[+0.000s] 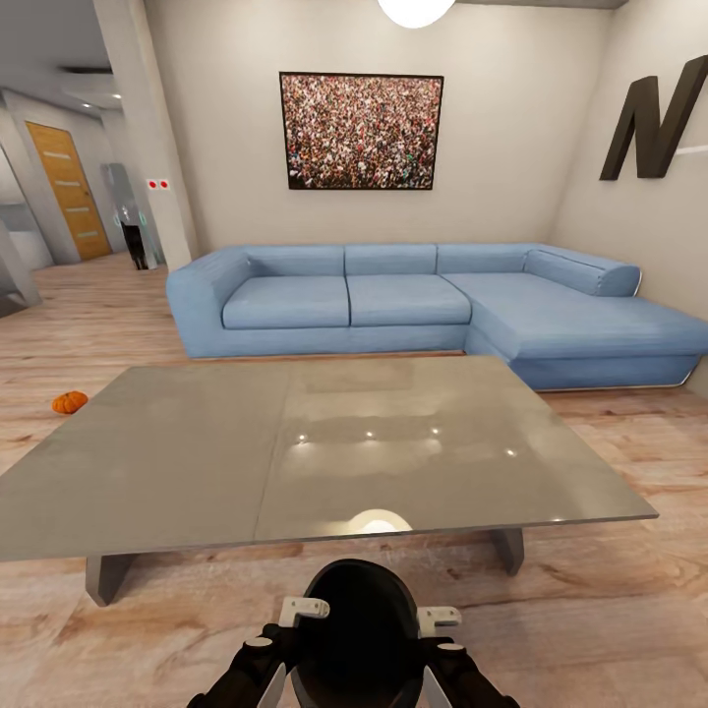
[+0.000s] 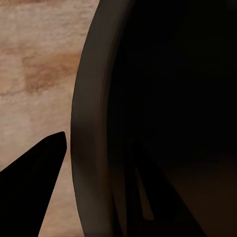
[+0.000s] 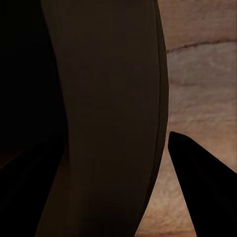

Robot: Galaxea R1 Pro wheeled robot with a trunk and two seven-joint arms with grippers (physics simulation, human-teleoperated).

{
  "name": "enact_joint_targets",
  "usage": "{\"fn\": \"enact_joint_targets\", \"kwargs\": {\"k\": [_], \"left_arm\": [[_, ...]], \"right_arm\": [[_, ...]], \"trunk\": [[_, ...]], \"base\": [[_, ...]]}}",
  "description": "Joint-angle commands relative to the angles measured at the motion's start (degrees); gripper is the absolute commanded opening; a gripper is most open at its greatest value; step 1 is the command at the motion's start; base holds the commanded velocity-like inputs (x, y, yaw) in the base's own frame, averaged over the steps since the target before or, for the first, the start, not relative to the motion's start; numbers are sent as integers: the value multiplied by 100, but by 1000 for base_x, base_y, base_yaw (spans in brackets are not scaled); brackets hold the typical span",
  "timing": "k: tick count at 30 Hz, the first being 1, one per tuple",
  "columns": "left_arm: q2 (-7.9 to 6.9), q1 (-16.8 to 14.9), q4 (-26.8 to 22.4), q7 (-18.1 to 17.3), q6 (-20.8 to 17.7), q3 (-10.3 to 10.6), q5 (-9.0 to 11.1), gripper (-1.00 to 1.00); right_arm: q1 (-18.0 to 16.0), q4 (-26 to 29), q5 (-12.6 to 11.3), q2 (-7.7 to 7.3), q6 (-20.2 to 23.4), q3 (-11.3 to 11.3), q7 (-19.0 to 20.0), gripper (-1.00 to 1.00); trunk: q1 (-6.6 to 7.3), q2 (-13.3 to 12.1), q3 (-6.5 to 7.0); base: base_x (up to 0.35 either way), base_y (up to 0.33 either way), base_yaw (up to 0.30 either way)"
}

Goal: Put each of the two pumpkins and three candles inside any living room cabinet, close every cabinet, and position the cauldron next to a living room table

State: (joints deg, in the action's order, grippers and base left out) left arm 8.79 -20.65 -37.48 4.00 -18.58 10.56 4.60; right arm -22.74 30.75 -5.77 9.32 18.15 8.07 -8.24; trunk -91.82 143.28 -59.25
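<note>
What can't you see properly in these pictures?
- Round black cauldron: head view, its bottom is cut off by the picture's lower edge.
- Left gripper and right gripper: in the wrist views one finger of each is inside the cauldron, dark against dark.
- Small orange pumpkin: head view, too small for stem detail.

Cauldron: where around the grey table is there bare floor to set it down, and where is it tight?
The cauldron is held between both grippers, over floor just short of the table's near edge; that strip is bare. Left of the table the floor is open apart from a pumpkin. The gap between the table's far edge and the blue sofa looks narrow.
</note>
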Motion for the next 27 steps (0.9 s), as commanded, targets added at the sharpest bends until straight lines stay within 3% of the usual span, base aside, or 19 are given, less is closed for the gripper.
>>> {"fn": "enact_joint_targets", "kwargs": {"k": [1, 12, 13, 27], "left_arm": [[0, -1, -15, 66, 56, 60, -56, -100], [0, -1, -14, 62, 56, 60, -56, -100], [0, -1, -14, 63, 56, 60, -56, 100], [-1, -1, -14, 63, 56, 60, -56, 100]], "right_arm": [[-3, -8, -223, 9, 13, 71, -55, -100], [-1, -8, -223, 9, 13, 71, -55, -100], [-1, -8, -223, 9, 13, 71, -55, 100], [-3, -8, -223, 9, 13, 71, -55, 100]], "trunk": [[2, 3, -5], [-6, 7, -71], [-6, 7, -71], [-6, 7, -71]], "base": [[0, 0, 0], [0, 0, 0], [0, 0, 0], [0, 0, 0]]}}
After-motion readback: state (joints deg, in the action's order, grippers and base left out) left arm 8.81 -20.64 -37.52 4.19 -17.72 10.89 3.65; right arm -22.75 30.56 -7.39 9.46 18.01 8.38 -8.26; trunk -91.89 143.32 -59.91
